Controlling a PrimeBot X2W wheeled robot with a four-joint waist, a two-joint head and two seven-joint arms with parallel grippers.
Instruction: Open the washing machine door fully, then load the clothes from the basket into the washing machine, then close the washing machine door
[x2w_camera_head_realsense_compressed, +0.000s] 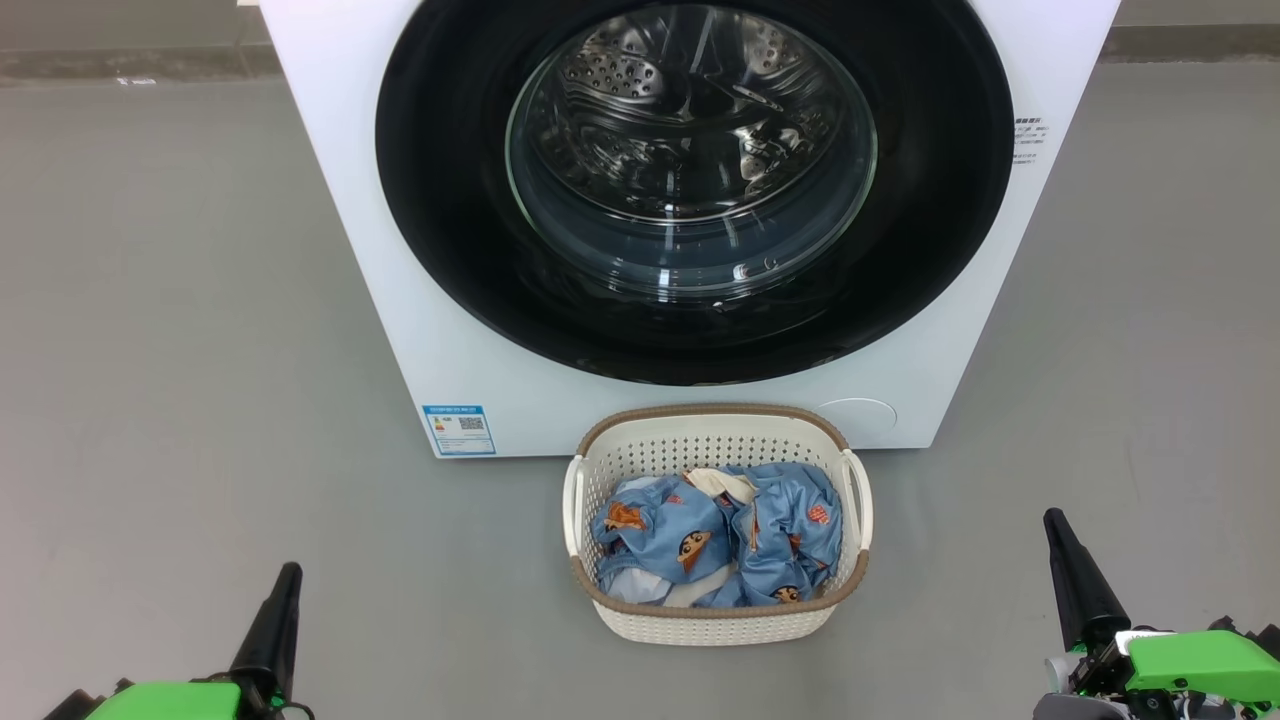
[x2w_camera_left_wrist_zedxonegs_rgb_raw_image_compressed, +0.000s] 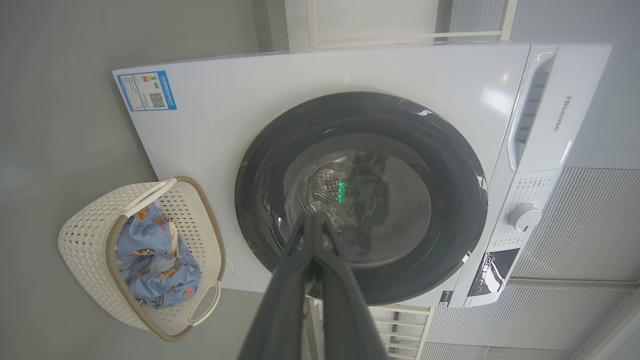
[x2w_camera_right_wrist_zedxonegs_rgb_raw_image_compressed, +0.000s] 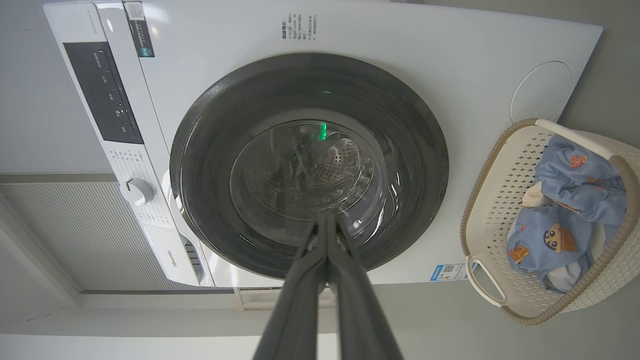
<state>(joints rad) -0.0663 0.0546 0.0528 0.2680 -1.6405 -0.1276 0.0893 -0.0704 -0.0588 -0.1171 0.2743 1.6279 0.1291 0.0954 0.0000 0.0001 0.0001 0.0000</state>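
The white washing machine (x2w_camera_head_realsense_compressed: 400, 250) stands ahead with its round black door (x2w_camera_head_realsense_compressed: 440, 200) closed flat against the front; the steel drum shows through the glass. On the floor just before it sits the cream basket (x2w_camera_head_realsense_compressed: 715, 620), holding crumpled light blue clothes (x2w_camera_head_realsense_compressed: 720, 545) printed with cartoon faces. My left gripper (x2w_camera_head_realsense_compressed: 285, 580) is at the lower left, shut and holding nothing, well clear of the basket. At the lower right my right gripper (x2w_camera_head_realsense_compressed: 1058, 530) is shut too, with nothing in it. The left wrist view has the door (x2w_camera_left_wrist_zedxonegs_rgb_raw_image_compressed: 450, 200) and basket (x2w_camera_left_wrist_zedxonegs_rgb_raw_image_compressed: 85, 250) beyond the shut left gripper (x2w_camera_left_wrist_zedxonegs_rgb_raw_image_compressed: 315, 217). In the right wrist view the right gripper (x2w_camera_right_wrist_zedxonegs_rgb_raw_image_compressed: 327, 217) points at the door (x2w_camera_right_wrist_zedxonegs_rgb_raw_image_compressed: 210, 150), with the basket (x2w_camera_right_wrist_zedxonegs_rgb_raw_image_compressed: 520, 310) to the right.
Grey floor (x2w_camera_head_realsense_compressed: 180, 400) spreads on both sides of the machine and around the basket. A blue label sticker (x2w_camera_head_realsense_compressed: 459, 430) is at the machine's lower left corner. The control panel with a knob (x2w_camera_left_wrist_zedxonegs_rgb_raw_image_compressed: 522, 217) runs along the machine's top. Grey slatted wall panels (x2w_camera_left_wrist_zedxonegs_rgb_raw_image_compressed: 590, 225) stand behind it.
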